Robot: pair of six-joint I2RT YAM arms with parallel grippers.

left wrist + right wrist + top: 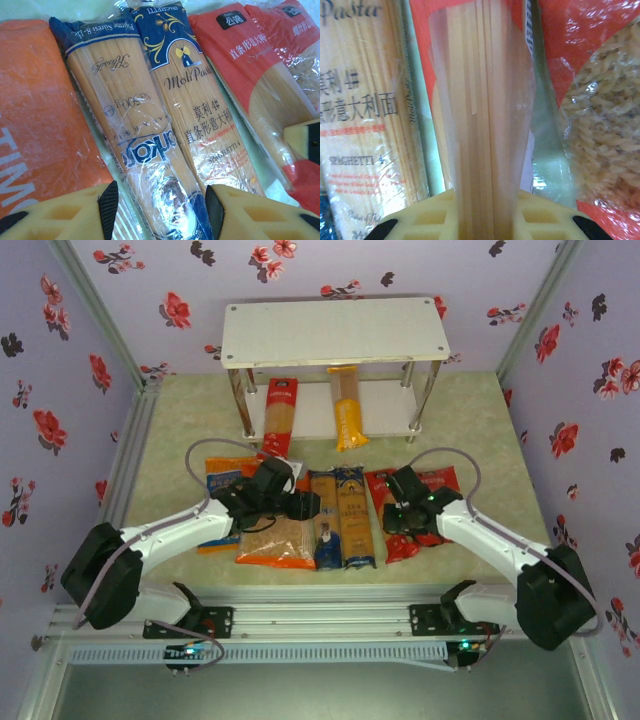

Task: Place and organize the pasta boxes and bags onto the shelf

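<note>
My left gripper (161, 212) hovers part open above the dark blue spaghetti pack (130, 115), which lies flat on the table between the orange bag (40, 115) and the tan-and-blue pack (195, 110). My right gripper (487, 210) is shut on the red spaghetti pack (485, 100), with the red bag (600, 125) of short pasta to its right. In the top view the left gripper (300, 505) and right gripper (400, 515) are both low over the row of packs. The shelf (330, 330) holds a red pack (280, 415) and a yellow-orange pack (347, 410) on its lower board. The blue bag (222, 475) lies partly under the left arm.
Flowered walls enclose the table on three sides. The shelf's metal legs (238, 400) stand close behind the packs. Bare table (480, 430) lies to the right of the shelf, and the shelf's top board is bare.
</note>
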